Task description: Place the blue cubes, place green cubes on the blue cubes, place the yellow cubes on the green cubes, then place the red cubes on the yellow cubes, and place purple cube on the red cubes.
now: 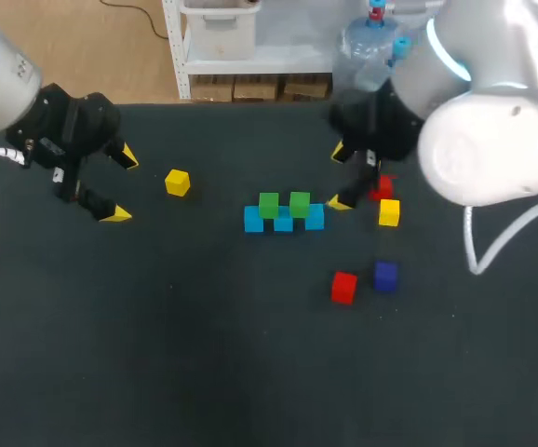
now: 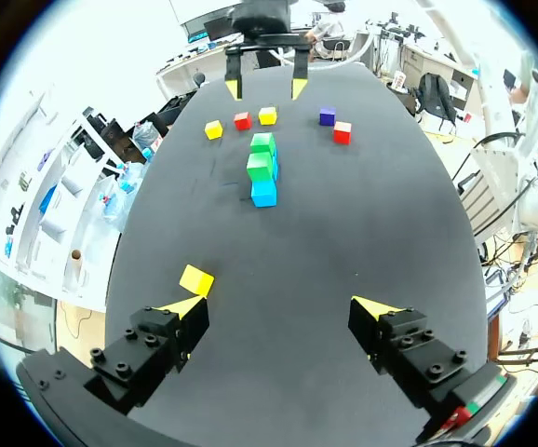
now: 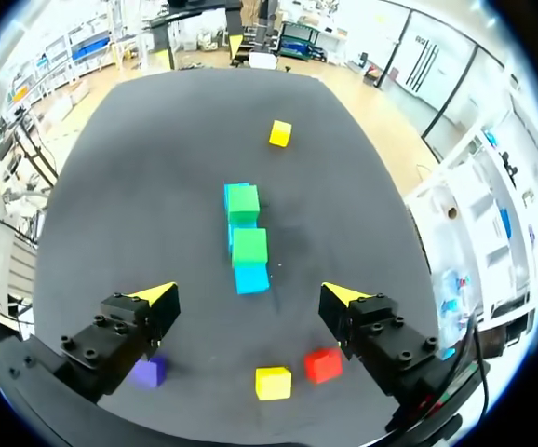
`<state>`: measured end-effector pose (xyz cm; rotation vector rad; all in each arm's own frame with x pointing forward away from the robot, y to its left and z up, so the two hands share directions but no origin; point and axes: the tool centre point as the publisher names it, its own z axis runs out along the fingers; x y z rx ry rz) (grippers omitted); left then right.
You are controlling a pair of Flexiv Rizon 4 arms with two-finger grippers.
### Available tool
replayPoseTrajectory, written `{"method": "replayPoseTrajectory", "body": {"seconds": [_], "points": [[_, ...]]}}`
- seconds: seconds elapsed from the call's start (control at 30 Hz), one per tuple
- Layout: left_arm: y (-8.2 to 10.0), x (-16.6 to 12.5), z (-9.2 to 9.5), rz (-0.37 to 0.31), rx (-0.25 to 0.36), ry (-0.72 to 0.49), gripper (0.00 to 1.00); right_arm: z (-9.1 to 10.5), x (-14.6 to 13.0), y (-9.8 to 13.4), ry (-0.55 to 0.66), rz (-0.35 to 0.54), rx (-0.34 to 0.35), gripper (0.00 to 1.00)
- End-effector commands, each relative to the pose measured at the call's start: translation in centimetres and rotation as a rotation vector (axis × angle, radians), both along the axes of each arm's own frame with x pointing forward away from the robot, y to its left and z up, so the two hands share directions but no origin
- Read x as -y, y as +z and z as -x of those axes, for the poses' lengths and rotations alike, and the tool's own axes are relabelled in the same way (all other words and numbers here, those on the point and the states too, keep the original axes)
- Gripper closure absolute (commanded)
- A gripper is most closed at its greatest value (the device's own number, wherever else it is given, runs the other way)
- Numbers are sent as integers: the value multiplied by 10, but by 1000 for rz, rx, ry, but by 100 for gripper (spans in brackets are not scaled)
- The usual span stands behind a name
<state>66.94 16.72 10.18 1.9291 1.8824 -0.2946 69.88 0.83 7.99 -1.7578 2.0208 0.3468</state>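
While right claw [image 1: 339,178] gapes beside blue cubes [image 1: 284,223], red cube [image 1: 383,189] seemingly just behind

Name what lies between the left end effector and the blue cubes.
One yellow cube, close to the left end effector; the head view shows it.

lone yellow cube [image 1: 177,182] clear, cube stack [image 1: 284,212] mid-table

Right gripper [image 3: 247,291] spread wide by the blue cubes [image 3: 250,278], green cubes [image 3: 249,246] on top. Red cube [image 3: 323,364] and purple cube [image 3: 148,372] sit beneath it.
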Motion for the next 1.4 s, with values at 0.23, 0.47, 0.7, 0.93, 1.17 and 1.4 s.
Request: {"method": "replayPoseTrajectory", "body": {"seconds": [0.23, 0.47, 0.7, 0.93, 1.17, 1.4], "points": [[-1, -1, 0, 4, 2, -3, 0, 18, 35, 12, 6, -98, 10, 0], [-1, -1, 0, 4, 2, -3, 0, 20, 55, 15, -10, -142, 11, 0], [-1, -1, 0, 4, 2, -3, 0, 18, 70, 11, -23, -148, 7, 0], [-1, -1, 0, 4, 2, -3, 0, 14, 85, 6, -39, -150, 8, 0], [-1, -1, 0, 4, 2, -3, 0, 8, 103, -12, -102, -144, 18, 0], [-1, -1, 0, 4, 2, -3, 0, 3, 106, -27, -105, -136, 39, 0]]}}
